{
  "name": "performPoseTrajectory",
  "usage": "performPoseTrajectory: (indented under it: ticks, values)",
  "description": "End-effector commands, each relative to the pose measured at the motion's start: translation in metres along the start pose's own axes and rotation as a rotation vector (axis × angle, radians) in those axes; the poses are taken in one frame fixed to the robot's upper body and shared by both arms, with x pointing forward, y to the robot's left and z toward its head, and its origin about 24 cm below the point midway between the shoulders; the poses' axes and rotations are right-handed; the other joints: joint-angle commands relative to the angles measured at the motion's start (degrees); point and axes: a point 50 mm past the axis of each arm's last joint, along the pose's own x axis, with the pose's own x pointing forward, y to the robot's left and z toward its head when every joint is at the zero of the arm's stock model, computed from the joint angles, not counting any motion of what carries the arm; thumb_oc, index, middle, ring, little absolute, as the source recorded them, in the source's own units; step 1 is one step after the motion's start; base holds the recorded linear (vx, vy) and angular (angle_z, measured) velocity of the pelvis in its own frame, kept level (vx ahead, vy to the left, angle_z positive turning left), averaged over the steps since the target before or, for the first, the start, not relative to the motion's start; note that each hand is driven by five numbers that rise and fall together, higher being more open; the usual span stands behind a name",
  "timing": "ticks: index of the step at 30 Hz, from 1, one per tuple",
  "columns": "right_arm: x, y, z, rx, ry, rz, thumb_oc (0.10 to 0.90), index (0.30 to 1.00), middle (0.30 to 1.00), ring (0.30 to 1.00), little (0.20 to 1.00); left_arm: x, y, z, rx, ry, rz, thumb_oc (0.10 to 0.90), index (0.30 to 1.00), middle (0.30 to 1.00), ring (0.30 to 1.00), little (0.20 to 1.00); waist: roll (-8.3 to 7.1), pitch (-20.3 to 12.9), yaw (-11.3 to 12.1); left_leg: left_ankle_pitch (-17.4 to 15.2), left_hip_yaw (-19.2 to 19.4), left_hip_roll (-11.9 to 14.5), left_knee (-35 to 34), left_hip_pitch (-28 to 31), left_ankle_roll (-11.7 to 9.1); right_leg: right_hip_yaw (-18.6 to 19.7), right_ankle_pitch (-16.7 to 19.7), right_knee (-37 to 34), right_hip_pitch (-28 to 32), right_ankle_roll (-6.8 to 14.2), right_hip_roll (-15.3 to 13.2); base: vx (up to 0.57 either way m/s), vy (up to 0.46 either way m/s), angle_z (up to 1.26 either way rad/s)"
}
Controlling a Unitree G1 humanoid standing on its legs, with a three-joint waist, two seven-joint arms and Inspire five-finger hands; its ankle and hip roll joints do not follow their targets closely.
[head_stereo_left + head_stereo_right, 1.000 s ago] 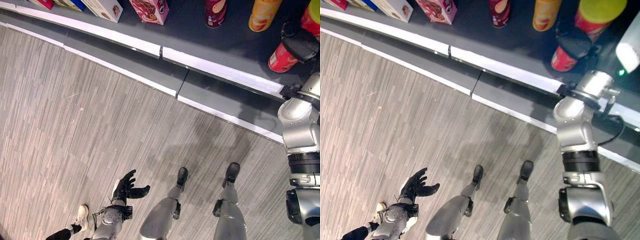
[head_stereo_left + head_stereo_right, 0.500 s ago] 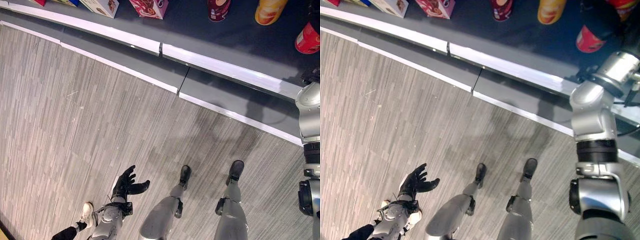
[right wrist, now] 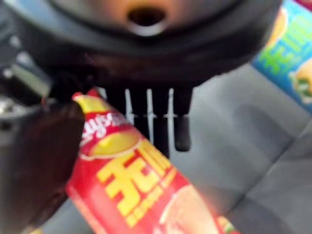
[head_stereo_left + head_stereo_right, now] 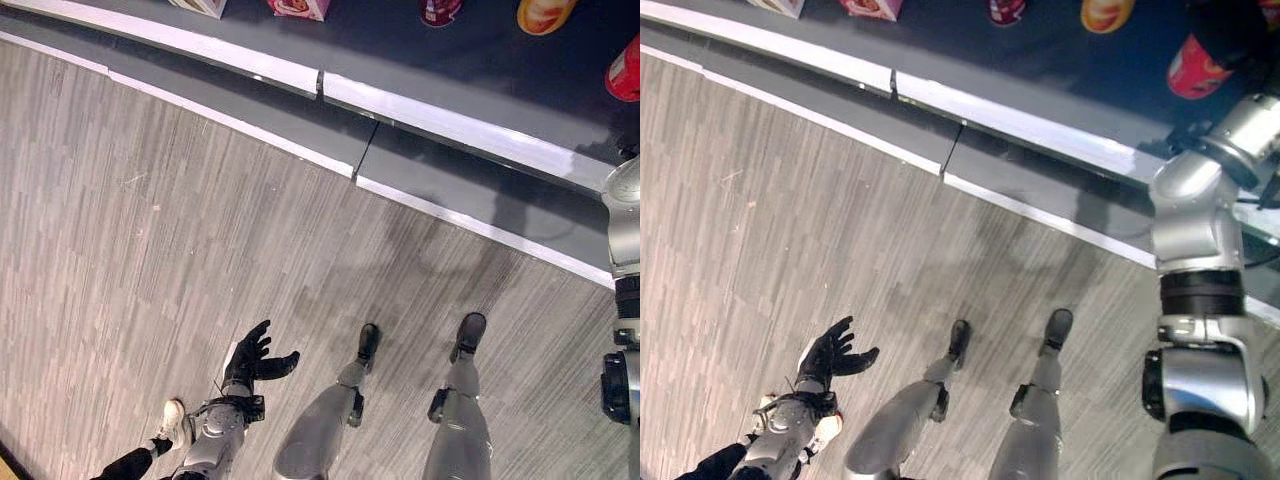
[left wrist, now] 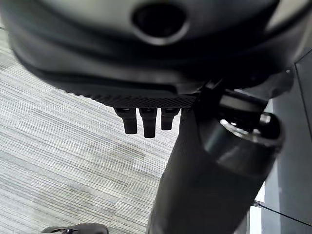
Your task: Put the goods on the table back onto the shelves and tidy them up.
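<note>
Right robot hand (image 3: 97, 146) is closed round a red snack can (image 3: 141, 190): thumb on one side, fingers on the far side, can body running out past them. In the right eye view the arm reaches up over the dark shelf (image 4: 1040, 60), with the can (image 4: 1192, 70) showing just past the wrist, over the shelf surface. Can't tell whether its base is touching the shelf. Read: placement step, can carried to the right end of the row and not yet released.

Left robot hand (image 4: 252, 358) hangs low by the leg, fingers spread and relaxed, holding nothing. Idle, probably kept clear so it doesn't foul the shelf edge.

On the shelf along the top edge: an orange can (image 4: 1107, 14), a dark red can (image 4: 1007, 10), a pink box (image 4: 872, 8), another box (image 4: 778, 6) further left. All cropped, well apart from each other. Cans sit together on the right and boxes on the left, so sorted by type; the held can fits the can end.

White edge strip (image 4: 440, 125) runs along the shelf front, grey plank floor (image 4: 150, 250) below. A person's shoe (image 4: 168, 418) is near the left arm.

Risk: a tall narrow can tips easily if let go while tilted or off the surface.
</note>
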Motion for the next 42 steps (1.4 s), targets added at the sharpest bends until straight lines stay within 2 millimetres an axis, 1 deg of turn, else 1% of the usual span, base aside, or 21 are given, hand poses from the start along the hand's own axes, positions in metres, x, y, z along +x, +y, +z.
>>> performPoseTrajectory:
  ticks: [1, 6, 9, 16, 17, 18, 19, 23, 30, 33, 36, 37, 38, 39, 40, 42]
  values:
    - [0.041, -0.033, 0.027, 0.024, -0.177, -0.187, 0.4, 0.3, 0.3, 0.3, 0.3, -0.009, 0.028, -0.001, 0.073, -0.023, 0.066, 0.8, 0.9, 0.9, 0.9, 0.9, 0.78, -1.8, 0.1, -0.6, -0.1, 6.1, -2.9, -1.0, -1.9, 3.8, -9.2, 11.4, -3.0, 4.6, -1.7, -0.01, -0.004, -0.08]
    - [0.039, -0.031, 0.024, 0.016, -0.169, -0.183, 0.4, 0.3, 0.3, 0.3, 0.3, -0.008, 0.028, 0.001, 0.075, -0.029, 0.066, 0.8, 0.9, 0.9, 0.9, 0.9, 0.53, -1.7, 0.0, -0.6, 0.3, 6.2, -2.9, -0.9, -2.0, 4.1, -9.0, 11.2, -3.0, 4.6, -1.5, 0.0, 0.0, 0.01]
    - [0.037, -0.026, 0.02, -0.001, -0.152, -0.148, 0.4, 0.3, 0.3, 0.3, 0.3, -0.009, 0.028, 0.001, 0.079, -0.031, 0.066, 0.8, 0.9, 0.9, 0.9, 0.9, 0.32, -1.5, 0.0, -0.5, 0.3, 6.3, -2.9, -1.0, -2.0, 4.2, -8.8, 11.0, -2.9, 4.6, -1.4, -0.01, -0.01, -0.19]
    - [0.039, -0.024, 0.014, -0.013, -0.118, -0.141, 0.4, 0.3, 0.3, 0.3, 0.3, -0.008, 0.029, 0.003, 0.077, -0.039, 0.073, 0.8, 0.9, 0.9, 0.9, 0.9, 0.07, -1.3, 0.0, -0.4, 0.3, 6.4, -2.9, -1.2, -2.1, 4.3, -8.7, 10.8, -3.2, 4.5, -1.2, -0.01, -0.003, -0.05]
    - [0.039, -0.023, 0.014, -0.009, -0.113, -0.138, 0.467, 0.401, 0.401, 0.401, 0.401, -0.009, 0.03, 0.002, 0.078, -0.038, 0.076, 0.8, 0.9, 0.9, 0.9, 0.9, 0.01, -1.2, 0.0, -0.4, 0.3, 6.4, -2.9, -1.3, -2.1, 4.3, -8.6, 10.8, -3.2, 4.5, -1.2, 0.0, 0.0, 0.0]
    - [0.039, -0.022, 0.015, 0.002, -0.111, -0.135, 0.613, 0.62, 0.62, 0.62, 0.62, -0.008, 0.03, 0.002, 0.077, -0.038, 0.077, 0.8, 0.9, 0.9, 0.9, 0.9, -0.05, -1.2, 0.0, -0.4, 0.3, 6.4, -2.9, -1.3, -2.1, 4.3, -8.6, 10.8, -3.2, 4.5, -1.1, 0.0, 0.0, 0.0]
    - [0.038, -0.02, 0.016, 0.021, -0.103, -0.12, 0.8, 0.9, 0.9, 0.9, 0.9, -0.008, 0.03, 0.001, 0.078, -0.032, 0.08, 0.8, 0.9, 0.9, 0.9, 0.9, -0.21, -1.1, 0.0, -0.4, 0.3, 6.5, -2.9, -1.2, -2.1, 4.3, -8.7, 10.9, -3.2, 4.5, -1.1, 0.0, 0.0, 0.0]
    - [0.034, -0.014, 0.017, 0.05, -0.092, -0.073, 0.8, 0.9, 0.9, 0.9, 0.9, -0.008, 0.032, 0.004, 0.072, -0.038, 0.086, 0.8, 0.9, 0.9, 0.9, 0.9, -0.85, -1.1, 0.2, -0.4, 0.3, 6.7, -2.9, -1.1, -2.1, 4.2, -8.6, 10.6, -2.8, 4.4, -0.9, 0.0, 0.0, 0.0]
    - [0.03, -0.009, 0.013, 0.081, -0.043, -0.054, 0.8, 0.9, 0.9, 0.9, 0.9, -0.009, 0.034, 0.002, 0.07, -0.031, 0.097, 0.8, 0.9, 0.9, 0.9, 0.9, -1.21, -0.9, 0.3, -0.4, 0.2, 6.8, -2.9, -1.2, -2.2, 4.1, -8.4, 10.4, -2.8, 4.4, -0.9, 0.0, 0.0, 0.0]
    - [0.019, 0.0, 0.009, 0.14, 0.024, -0.028, 0.8, 0.9, 0.9, 0.9, 0.9, -0.008, 0.033, 0.002, 0.055, -0.028, 0.102, 0.8, 0.9, 0.9, 0.9, 0.9, -1.45, -0.6, 0.3, -0.3, 0.3, 6.9, -2.9, -1.5, -2.3, 3.9, -8.3, 10.3, -2.9, 4.5, -0.7, 0.0, 0.0, 0.0]
    - [0.012, 0.003, 0.004, 0.164, 0.063, -0.019, 0.8, 0.9, 0.9, 0.9, 0.9, -0.008, 0.032, 0.002, 0.052, -0.025, 0.105, 0.8, 0.9, 0.9, 0.9, 0.9, -1.58, -0.5, 0.2, -0.3, 0.4, 6.9, -2.9, -1.5, -2.3, 3.9, -8.2, 10.2, -2.9, 4.5, -0.6, 0.0, 0.0, 0.0]
    - [0.002, 0.01, 0.0, 0.198, 0.114, 0.011, 0.8, 0.9, 0.9, 0.9, 0.9, -0.007, 0.031, 0.003, 0.046, -0.027, 0.104, 0.8, 0.9, 0.9, 0.9, 0.9, -1.67, -0.3, 0.2, -0.3, 0.5, 7.0, -2.9, -1.5, -2.3, 3.9, -8.2, 10.1, -2.7, 4.4, -0.5, 0.0, 0.0, 0.0]
    - [0.002, 0.01, 0.0, 0.198, 0.115, 0.011, 0.8, 0.9, 0.9, 0.9, 0.9, -0.007, 0.031, 0.003, 0.047, -0.027, 0.105, 0.8, 0.9, 0.9, 0.9, 0.9, -1.71, -0.3, 0.2, -0.3, 0.5, 7.0, -2.9, -1.5, -2.3, 3.9, -8.2, 10.1, -2.7, 4.4, -0.5, 0.0, 0.0, 0.0]
    - [-0.006, 0.015, -0.003, 0.212, 0.146, 0.039, 0.8, 0.9, 0.9, 0.9, 0.9, -0.007, 0.031, 0.002, 0.045, -0.025, 0.107, 0.8, 0.9, 0.9, 0.9, 0.9, -1.91, -0.2, 0.1, -0.4, 0.6, 7.1, -2.9, -1.5, -2.4, 3.8, -8.2, 10.0, -2.6, 4.4, -0.5, 0.0, 0.0, 0.0]
    - [-0.006, 0.015, -0.003, 0.212, 0.146, 0.04, 0.8, 0.9, 0.9, 0.9, 0.9, -0.007, 0.031, 0.002, 0.045, -0.025, 0.108, 0.8, 0.9, 0.9, 0.9, 0.9, -1.95, -0.2, 0.1, -0.4, 0.6, 7.1, -2.9, -1.5, -2.4, 3.8, -8.2, 10.0, -2.6, 4.4, -0.5, 0.0, 0.0, 0.0]
    - [-0.015, 0.021, -0.006, 0.234, 0.191, 0.069, 0.8, 0.9, 0.9, 0.9, 0.9, -0.007, 0.031, 0.001, 0.044, -0.018, 0.111, 0.8, 0.9, 0.9, 0.9, 0.9, -2.14, 0.0, 0.1, -0.4, 0.7, 7.2, -2.9, -1.3, -2.3, 3.7, -8.1, 9.9, -2.5, 4.4, -0.4, 0.0, 0.0, 0.0]
